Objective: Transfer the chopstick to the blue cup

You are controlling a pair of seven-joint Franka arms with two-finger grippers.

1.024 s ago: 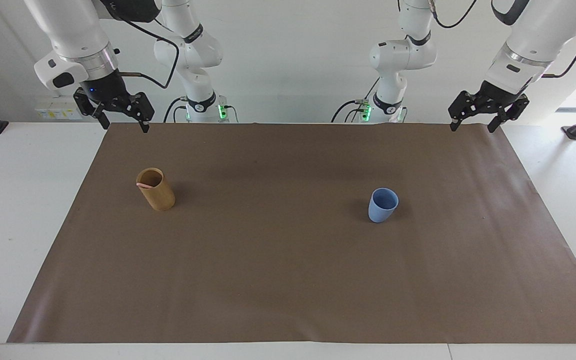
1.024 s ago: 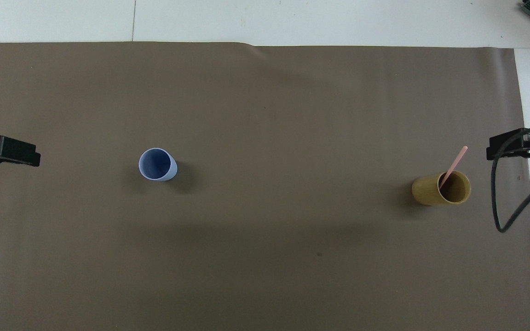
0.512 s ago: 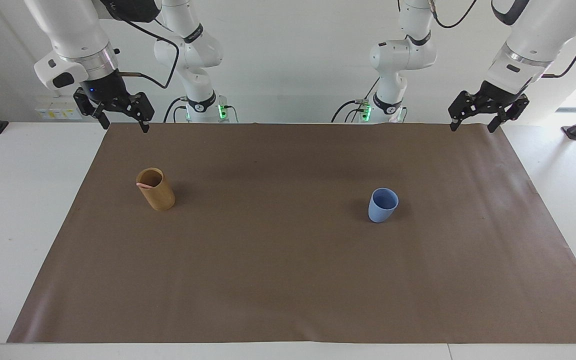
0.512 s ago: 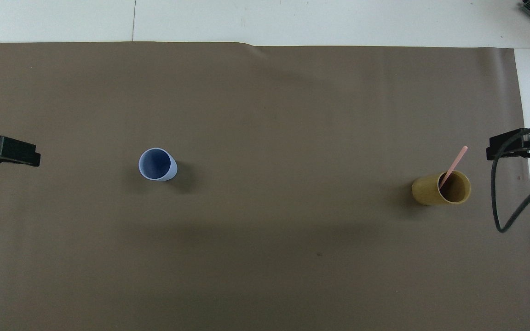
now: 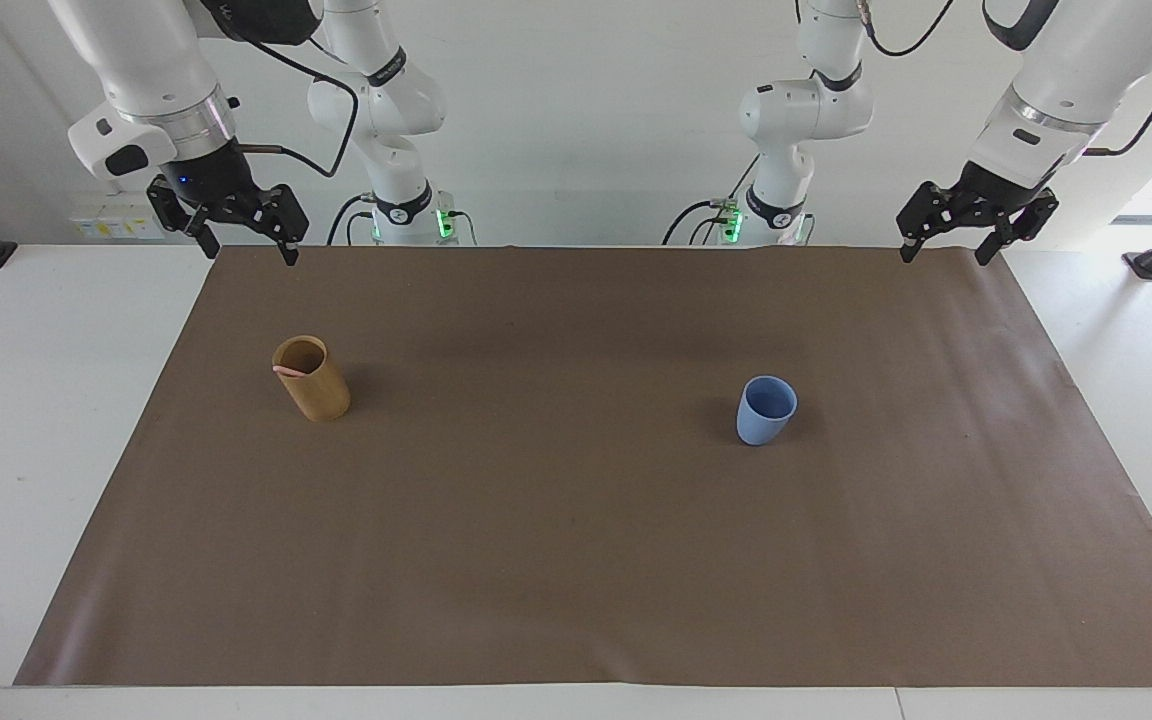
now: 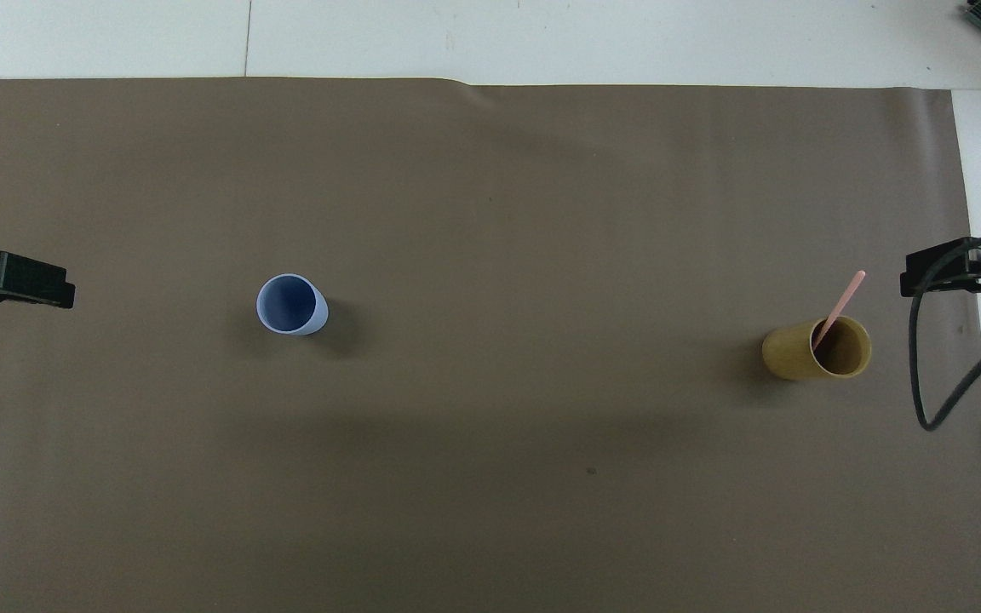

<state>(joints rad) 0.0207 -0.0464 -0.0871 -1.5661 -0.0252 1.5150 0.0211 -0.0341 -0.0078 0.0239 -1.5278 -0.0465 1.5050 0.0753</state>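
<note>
From where I sit, the chopstick (image 6: 840,306) disappears at its lower end into the tan holder (image 6: 814,349); how deep it goes I cannot tell. In the overhead view the left gripper (image 6: 22,281) and right gripper (image 6: 959,271) are cut off by the picture's edges.

We see only two things standing on the brown mat (image 5: 576,560): the tan holder (image 5: 313,381) toward the right arm's end of the counter and the blue cup (image 5: 765,410) toward the left arm's end, well apart. Between them the mat lies bare, and so does the wide stretch farther from the robots. The chopstick (image 6: 840,308) leans out of the holder's mouth (tilted toward the counter's end), so it juts into the space above that rim. The cup's mouth stands unobstructed from above.
</note>
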